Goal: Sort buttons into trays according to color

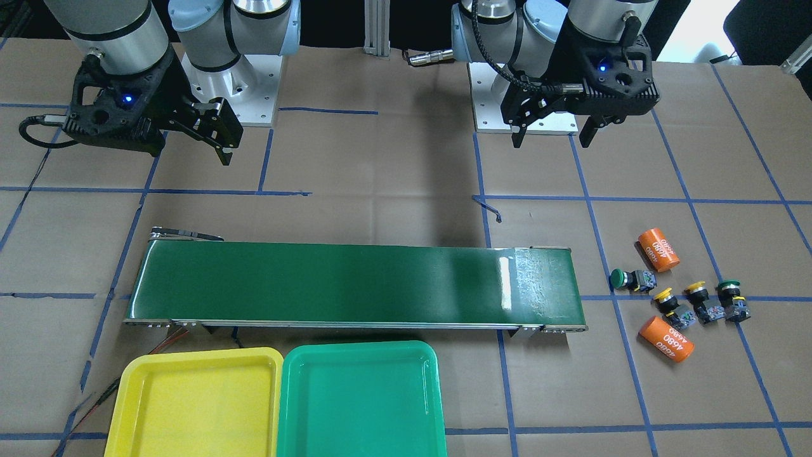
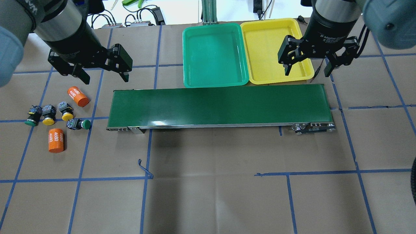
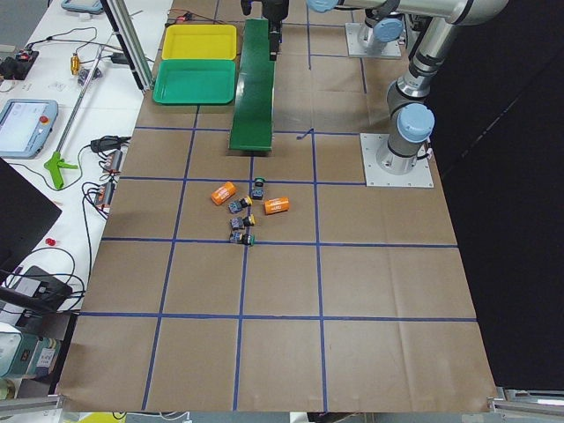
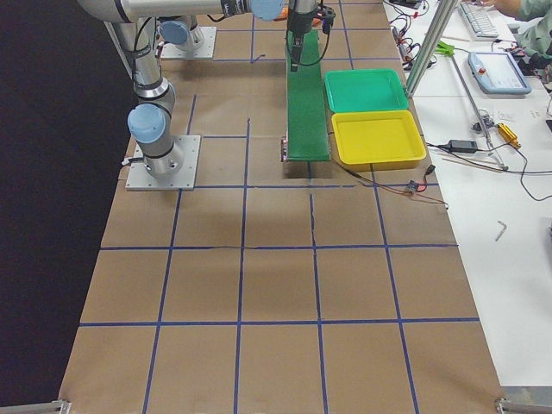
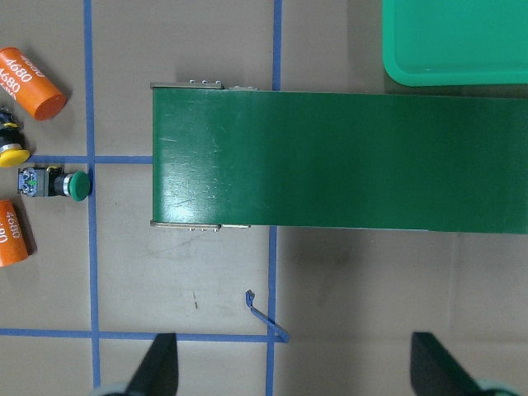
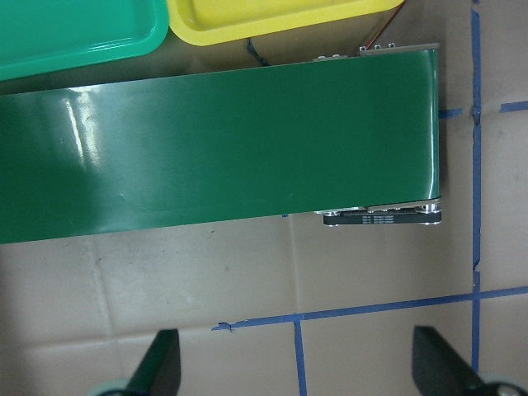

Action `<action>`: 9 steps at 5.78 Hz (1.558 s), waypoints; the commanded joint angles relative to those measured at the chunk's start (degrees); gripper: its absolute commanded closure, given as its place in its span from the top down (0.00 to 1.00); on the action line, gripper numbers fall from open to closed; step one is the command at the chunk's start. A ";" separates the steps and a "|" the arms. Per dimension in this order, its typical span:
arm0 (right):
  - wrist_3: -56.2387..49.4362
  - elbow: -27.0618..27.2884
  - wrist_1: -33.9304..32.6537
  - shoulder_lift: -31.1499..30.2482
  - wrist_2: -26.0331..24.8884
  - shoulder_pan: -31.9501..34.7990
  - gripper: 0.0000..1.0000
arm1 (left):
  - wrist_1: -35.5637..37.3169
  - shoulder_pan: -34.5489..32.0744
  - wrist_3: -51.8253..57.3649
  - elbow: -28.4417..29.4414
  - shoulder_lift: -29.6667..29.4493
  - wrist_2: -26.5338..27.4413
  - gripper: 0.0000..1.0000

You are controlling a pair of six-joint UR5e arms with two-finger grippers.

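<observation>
Four buttons lie loose on the table's left side: a green one [image 2: 30, 118], two yellow ones [image 2: 48, 121] [image 2: 67, 115] and another green one [image 2: 81, 124]. The nearest green button [image 5: 68, 185] also shows in the left wrist view. My left gripper [image 2: 104, 77] hangs open and empty above the table, up and to the right of the buttons. The green tray [image 2: 213, 55] and the yellow tray [image 2: 273, 48] sit side by side beyond the belt, both with nothing in them. My right gripper [image 2: 307, 72] hovers open and empty over the bare table on the near side of the belt's right end.
A long dark-green conveyor belt [image 2: 217, 105] runs across the middle, between the buttons and the trays. Two orange cylinders marked 4680 [image 2: 78, 96] [image 2: 56, 140] lie among the buttons. Blue tape lines grid the brown paper table cover.
</observation>
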 commanded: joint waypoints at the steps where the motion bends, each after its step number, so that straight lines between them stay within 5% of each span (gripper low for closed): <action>1: 0.00 0.00 -0.03 0.00 0.00 0.00 1.00 | -0.05 -0.01 0.31 -0.32 0.74 0.16 0.99; 4: 0.00 0.00 -0.03 0.00 0.00 0.00 1.00 | 0.12 2.78 7.10 -0.84 0.40 0.16 0.99; 9: -0.09 0.00 -0.03 0.00 0.00 0.00 1.00 | 10.56 22.89 57.49 -15.33 -1.97 0.25 0.99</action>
